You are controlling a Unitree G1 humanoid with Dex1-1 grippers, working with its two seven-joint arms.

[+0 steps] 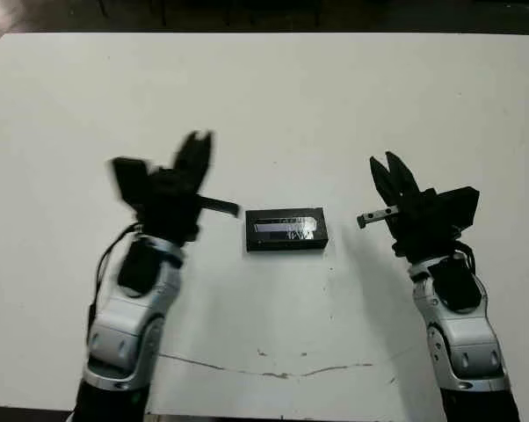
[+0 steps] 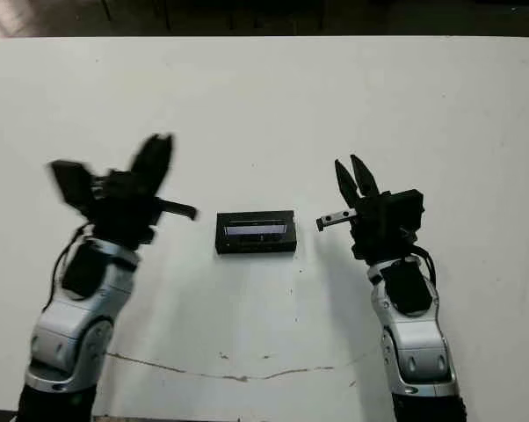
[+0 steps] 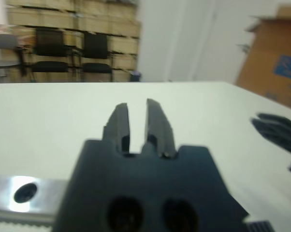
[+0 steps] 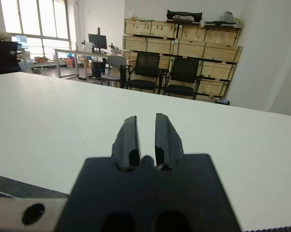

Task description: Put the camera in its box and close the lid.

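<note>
In the middle of the table lies the lid (image 1: pixel 285 227), a flat black rectangle with a glossy silvery strip on top. It covers a low black body whose front wall (image 1: pixel 285 244) shows beneath it; no white lining shows. The camera is hidden. My left gripper (image 1: pixel 194 145) is raised to the left of the lid, blurred, its fingers (image 3: pixel 120 121) close together and holding nothing. My right gripper (image 1: pixel 389 164) is raised to the right of the lid, fingers (image 4: pixel 130 133) together and empty. Neither gripper touches the lid.
A thin dark line (image 1: pixel 273 371) runs across the white table near its front edge. The table's far edge (image 1: pixel 264 35) meets a dark floor. Beyond the table, the wrist views show black chairs (image 4: pixel 184 77), wooden crates and a cardboard carton (image 3: pixel 273 53).
</note>
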